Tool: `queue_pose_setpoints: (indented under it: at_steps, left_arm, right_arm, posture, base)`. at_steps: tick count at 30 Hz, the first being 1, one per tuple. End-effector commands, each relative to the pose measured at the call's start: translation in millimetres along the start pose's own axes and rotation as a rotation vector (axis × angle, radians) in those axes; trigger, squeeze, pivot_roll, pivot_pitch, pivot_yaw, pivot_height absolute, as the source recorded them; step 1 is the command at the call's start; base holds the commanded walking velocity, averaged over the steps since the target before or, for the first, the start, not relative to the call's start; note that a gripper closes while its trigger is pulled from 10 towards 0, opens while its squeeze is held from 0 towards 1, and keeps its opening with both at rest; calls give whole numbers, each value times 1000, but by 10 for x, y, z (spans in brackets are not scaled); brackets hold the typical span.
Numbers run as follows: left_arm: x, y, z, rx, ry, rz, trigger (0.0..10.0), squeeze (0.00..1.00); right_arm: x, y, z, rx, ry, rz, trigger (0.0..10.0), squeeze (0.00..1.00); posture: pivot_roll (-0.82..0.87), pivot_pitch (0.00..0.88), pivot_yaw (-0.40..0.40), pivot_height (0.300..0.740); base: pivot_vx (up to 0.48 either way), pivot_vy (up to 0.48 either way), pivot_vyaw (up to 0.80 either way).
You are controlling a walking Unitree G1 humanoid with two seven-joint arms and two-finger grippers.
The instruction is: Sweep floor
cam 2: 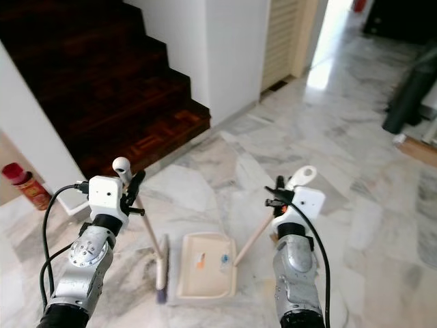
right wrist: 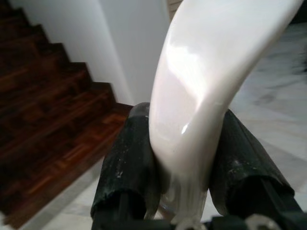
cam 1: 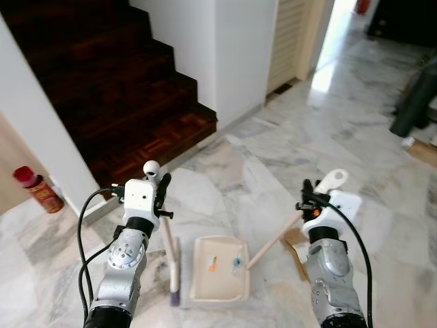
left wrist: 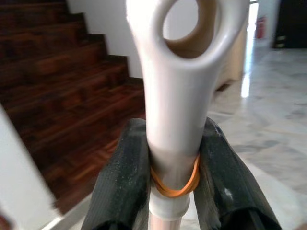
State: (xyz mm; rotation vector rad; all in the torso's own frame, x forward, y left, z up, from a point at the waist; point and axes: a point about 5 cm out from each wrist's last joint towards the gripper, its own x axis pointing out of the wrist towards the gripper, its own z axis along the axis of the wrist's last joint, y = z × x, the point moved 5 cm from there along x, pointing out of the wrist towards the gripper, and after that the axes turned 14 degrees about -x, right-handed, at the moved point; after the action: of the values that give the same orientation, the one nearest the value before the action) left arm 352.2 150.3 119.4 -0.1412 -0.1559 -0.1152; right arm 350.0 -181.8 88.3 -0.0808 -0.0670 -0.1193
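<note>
Grey-veined white marble floor (cam 1: pixel 287 150) at the foot of a dark parquet wooden staircase (cam 1: pixel 116 89), white wall to either side.

Left gripper (cam 1: pixel 161 191) raised at chest height, both black fingers (left wrist: pixel 123 182) clenched on the white plastic loop-ended grip of a pale wooden-handled broom (cam 1: pixel 171 253); an orange rubber band (left wrist: pixel 175 184) circles the grip just at the fingers. The broom shaft runs down to the floor, its dark bristle end (cam 1: pixel 175 298) resting just beside the left edge of the dustpan.

Right gripper (cam 1: pixel 311 196) likewise raised, fingers (right wrist: pixel 127 163) grasping the curved white top of the long-handled cream plastic dustpan (cam 1: pixel 218 270). Its wooden handle slants down to the tray, which sits flat on the marble between the two arms. Two small bits of litter, one orange (cam 1: pixel 212 262), one bluish (cam 1: pixel 237 262), lie inside the tray.

Red cylindrical canister (cam 1: pixel 37 188) stands by the wall at far left. Dark rolled object (cam 1: pixel 413 102) at far right.
</note>
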Motion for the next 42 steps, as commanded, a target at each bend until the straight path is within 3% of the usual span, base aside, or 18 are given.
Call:
queue_pose_setpoints:
  at_steps: [1, 14, 25, 42]
  left_arm:
    - [41, -59, 114, 10, -55, -17, 10000, 0]
    - [70, -85, 94, 8, -52, -18, 10000, 0]
    - [56, -49, 74, 0, -42, -9, 10000, 0]
    - [49, -64, 57, -3, -33, -15, 10000, 0]
  right_arm:
    - [69, -21, 187, 19, -65, -4, 10000, 0]
    - [96, -19, 197, 19, -61, 2, 10000, 0]
    - [101, 37, 156, 50, -40, 13, 10000, 0]
    - [92, 56, 145, 26, -36, 27, 10000, 0]
  posture:
    - [88, 0, 8, 740]
    - [85, 0, 6, 740]
    - [97, 0, 12, 740]
    - [98, 0, 16, 740]
  base:
    - [0, 0, 800]
    - [0, 0, 777]
    - [0, 0, 0]
    - [0, 327, 0]
